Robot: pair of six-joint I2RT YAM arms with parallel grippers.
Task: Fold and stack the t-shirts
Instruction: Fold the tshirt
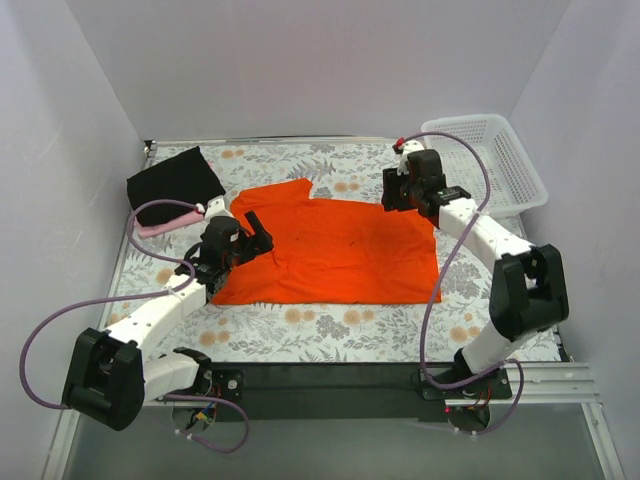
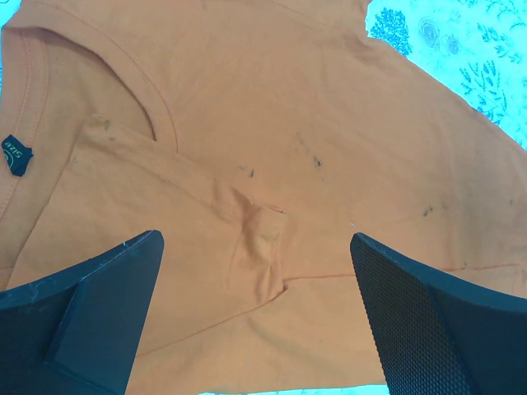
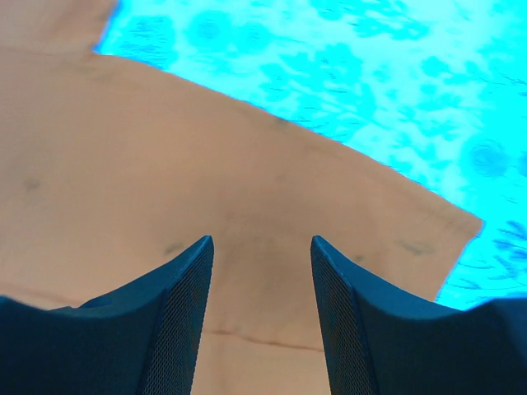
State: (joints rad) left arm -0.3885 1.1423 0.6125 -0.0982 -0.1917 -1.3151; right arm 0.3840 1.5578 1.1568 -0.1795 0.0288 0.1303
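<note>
The orange t-shirt (image 1: 340, 250) lies spread flat in the middle of the table, one sleeve folded in over its left part. My left gripper (image 1: 258, 233) is open over the shirt's left side; the left wrist view shows the folded sleeve and collar (image 2: 247, 214) between its spread fingers (image 2: 107, 288). My right gripper (image 1: 392, 195) is open over the shirt's back right corner; the right wrist view shows orange cloth (image 3: 165, 164) under its fingers (image 3: 177, 304). A folded black t-shirt (image 1: 175, 178) lies at the back left with the pale pink t-shirt (image 1: 165, 220) under it.
A white plastic mesh basket (image 1: 490, 160) stands at the back right. The table has a floral cloth (image 1: 330, 330). White walls enclose the left, back and right sides.
</note>
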